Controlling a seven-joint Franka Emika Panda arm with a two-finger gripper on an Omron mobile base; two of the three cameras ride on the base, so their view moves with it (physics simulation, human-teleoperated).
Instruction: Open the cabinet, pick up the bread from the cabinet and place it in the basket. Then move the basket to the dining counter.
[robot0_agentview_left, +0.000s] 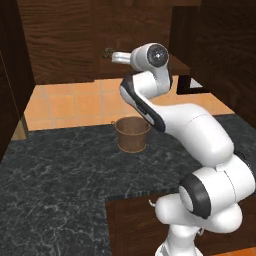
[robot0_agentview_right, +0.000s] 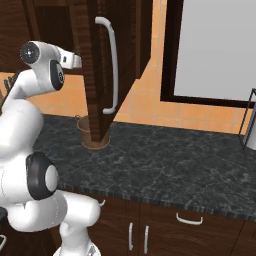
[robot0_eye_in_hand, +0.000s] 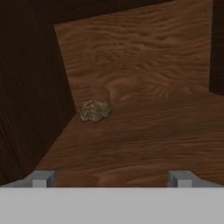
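Hand view, from the left: dark side wall of the cabinet (robot0_eye_in_hand: 26, 96), then the bread (robot0_eye_in_hand: 94, 110), small and lumpy, lying on the wooden shelf (robot0_eye_in_hand: 148, 140) close to the corner where side wall and back panel meet. Ahead of the gripper (robot0_eye_in_hand: 111, 178), well apart from it; tips spread wide with nothing between them, no contact with the bread.

Left base view, from the left: black speckled surface (robot0_agentview_left: 55, 180) carrying the basket (robot0_agentview_left: 132, 134), upright, near the back edge, just below the open cabinet. Above it, the bread (robot0_agentview_left: 107, 52) as a small speck on the shelf, just left of the white arm's wrist.

Right base view: arm at far left, cabinet door (robot0_agentview_right: 107, 65) swung open, silver bar handle (robot0_agentview_right: 113, 65) facing the camera, basket (robot0_agentview_right: 91, 132) partly hidden behind the door's lower edge.
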